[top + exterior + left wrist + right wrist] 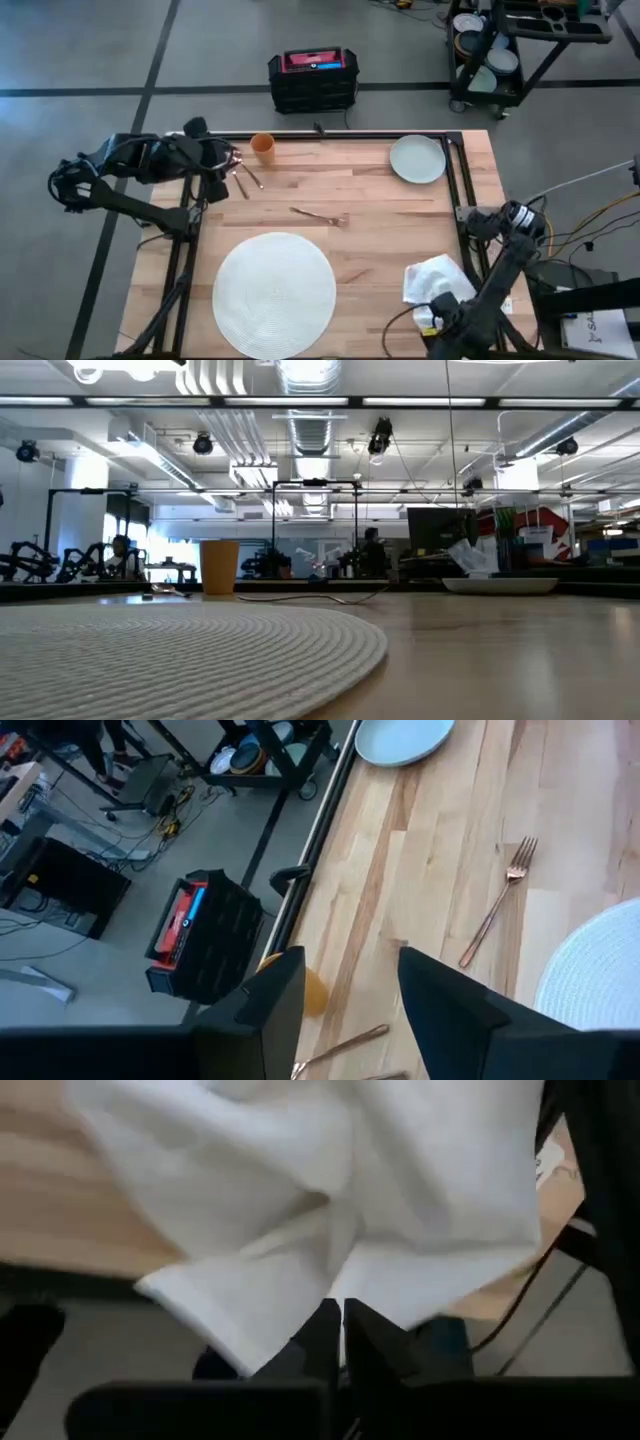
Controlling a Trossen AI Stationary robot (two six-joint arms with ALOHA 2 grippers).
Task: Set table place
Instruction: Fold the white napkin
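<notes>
While fork lies crosswise, tines toward plate

Grey concrete floor with dark seams; black crate on it, black cart of dishes nearby. Ceiling ducts, strip lights overhead.

round white mat near table front edge; fork just beyond.

Mat lies on the table's near side; fork behind it, plate far right.
</notes>
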